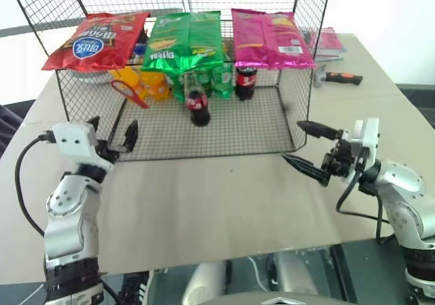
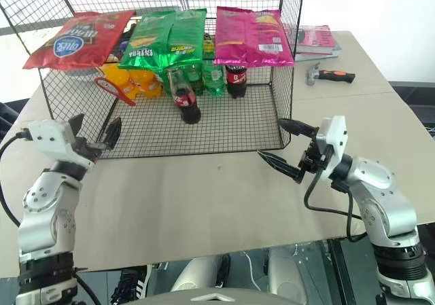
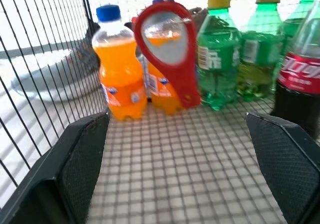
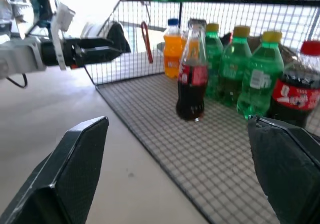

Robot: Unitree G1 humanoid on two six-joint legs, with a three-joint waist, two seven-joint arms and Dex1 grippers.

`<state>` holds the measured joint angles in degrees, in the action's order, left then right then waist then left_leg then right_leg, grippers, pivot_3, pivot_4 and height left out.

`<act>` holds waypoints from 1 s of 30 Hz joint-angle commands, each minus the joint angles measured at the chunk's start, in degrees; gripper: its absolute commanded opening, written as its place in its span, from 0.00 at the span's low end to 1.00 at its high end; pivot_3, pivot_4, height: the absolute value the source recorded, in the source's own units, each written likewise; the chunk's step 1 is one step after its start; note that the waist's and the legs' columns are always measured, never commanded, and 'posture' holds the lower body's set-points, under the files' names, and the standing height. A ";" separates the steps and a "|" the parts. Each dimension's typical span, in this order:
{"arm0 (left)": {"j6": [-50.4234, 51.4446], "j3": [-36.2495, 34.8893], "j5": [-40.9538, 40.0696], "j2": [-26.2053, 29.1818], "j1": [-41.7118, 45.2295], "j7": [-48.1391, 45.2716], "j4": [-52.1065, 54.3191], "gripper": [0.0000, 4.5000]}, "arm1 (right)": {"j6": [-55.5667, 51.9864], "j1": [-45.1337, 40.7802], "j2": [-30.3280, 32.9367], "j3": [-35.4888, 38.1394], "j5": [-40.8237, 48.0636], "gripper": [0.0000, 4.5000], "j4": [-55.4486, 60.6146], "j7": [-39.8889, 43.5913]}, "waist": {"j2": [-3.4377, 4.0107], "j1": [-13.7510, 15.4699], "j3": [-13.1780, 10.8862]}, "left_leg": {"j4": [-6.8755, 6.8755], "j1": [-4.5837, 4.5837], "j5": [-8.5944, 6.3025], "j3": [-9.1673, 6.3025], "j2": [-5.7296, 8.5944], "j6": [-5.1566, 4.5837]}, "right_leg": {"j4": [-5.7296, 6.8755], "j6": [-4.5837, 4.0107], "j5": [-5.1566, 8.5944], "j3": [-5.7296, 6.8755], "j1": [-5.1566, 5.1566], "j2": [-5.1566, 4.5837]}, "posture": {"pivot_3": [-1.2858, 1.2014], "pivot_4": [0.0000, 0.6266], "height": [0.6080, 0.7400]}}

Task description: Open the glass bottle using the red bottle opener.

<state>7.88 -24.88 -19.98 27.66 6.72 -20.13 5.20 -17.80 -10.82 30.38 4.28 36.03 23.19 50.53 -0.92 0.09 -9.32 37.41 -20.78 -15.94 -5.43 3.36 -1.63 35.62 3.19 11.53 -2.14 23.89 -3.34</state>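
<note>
The glass bottle point(image 1: 198, 104) stands upright on the wire rack's mesh floor, in front of the row of soda bottles, capped and with dark liquid. The red bottle opener point(image 1: 129, 93) hangs tilted near the rack's left side, ring head up, in front of the orange soda bottles point(image 3: 119, 74). My left gripper point(image 1: 114, 132) is open at the rack's front left corner and points in toward the opener point(image 3: 170, 49), well short of it. My right gripper point(image 1: 292, 140) is open at the rack's front right corner, pointing left toward the bottle point(image 4: 192, 79), with nothing between its fingers.
Green soda bottles point(image 1: 221, 81) and a squat dark cola bottle point(image 1: 245, 82) line the back of the wire rack point(image 1: 299, 125). Chip bags point(image 1: 190, 40) lie on its top shelf. A hammer point(image 1: 338, 78) and books point(image 1: 326, 41) lie to the right on the tan table.
</note>
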 commanded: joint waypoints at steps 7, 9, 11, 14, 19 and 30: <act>-5.70 0.00 2.34 0.95 8.96 0.76 -8.59 1.00 | -1.51 -5.13 -0.97 -0.24 1.92 0.99 1.20 -1.31 | -0.01 0.50 0.00 | 0.00 -0.04 0.01 -0.11 0.02 0.01 | 0.02 0.00 0.00 0.12 0.01 0.00 | 0.52 0.24 1.00; -6.53 0.26 2.45 0.89 10.52 0.59 -10.00 1.00 | -1.15 -4.86 -1.22 -0.53 1.65 0.99 1.14 -1.19 | -0.01 0.54 0.00 | -0.01 -0.05 0.02 -0.14 0.03 0.03 | 0.01 -0.01 0.00 0.15 0.01 0.00 | 0.52 0.24 1.00; -7.28 0.93 2.58 0.97 12.89 0.25 -12.04 1.00 | -0.95 -4.61 -1.51 -0.86 1.34 0.99 1.28 -1.15 | -0.01 0.56 0.00 | 0.00 -0.06 0.02 -0.16 0.04 0.04 | 0.01 -0.01 0.00 0.16 0.01 -0.02 | 0.52 0.24 1.00; -8.56 1.74 2.75 1.13 16.04 -0.74 -15.03 1.00 | -1.05 -4.67 -1.97 -0.87 1.31 0.99 1.28 -1.49 | -0.01 0.56 0.00 | 0.00 -0.08 0.03 -0.20 0.07 0.05 | 0.01 0.00 -0.01 0.20 0.01 -0.03 | 0.52 0.24 1.00; -10.82 2.47 3.42 1.57 20.19 -1.36 -20.92 1.00 | -0.90 -4.65 -2.35 -1.17 0.88 0.99 1.13 -1.50 | -0.02 0.51 0.01 | 0.00 -0.09 0.03 -0.25 0.11 0.06 | 0.03 0.00 -0.01 0.25 0.01 -0.06 | 0.52 0.24 1.00; -12.29 3.28 2.34 0.49 19.84 -3.90 -21.79 0.05 | -0.79 -4.21 -2.45 -1.04 0.34 1.00 1.50 -1.87 | -0.02 0.52 0.00 | 0.00 -0.10 0.04 -0.29 0.13 0.06 | 0.04 0.00 -0.01 0.28 0.02 -0.17 | 0.52 0.24 1.00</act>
<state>-3.32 -21.44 -17.18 27.76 26.71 -23.70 -18.69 -19.67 -15.06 27.97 2.68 36.17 23.37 48.86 -0.93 0.60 -9.31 37.40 -20.88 -15.90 -5.73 3.50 -1.56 35.67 3.18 11.52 -1.85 23.91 -3.52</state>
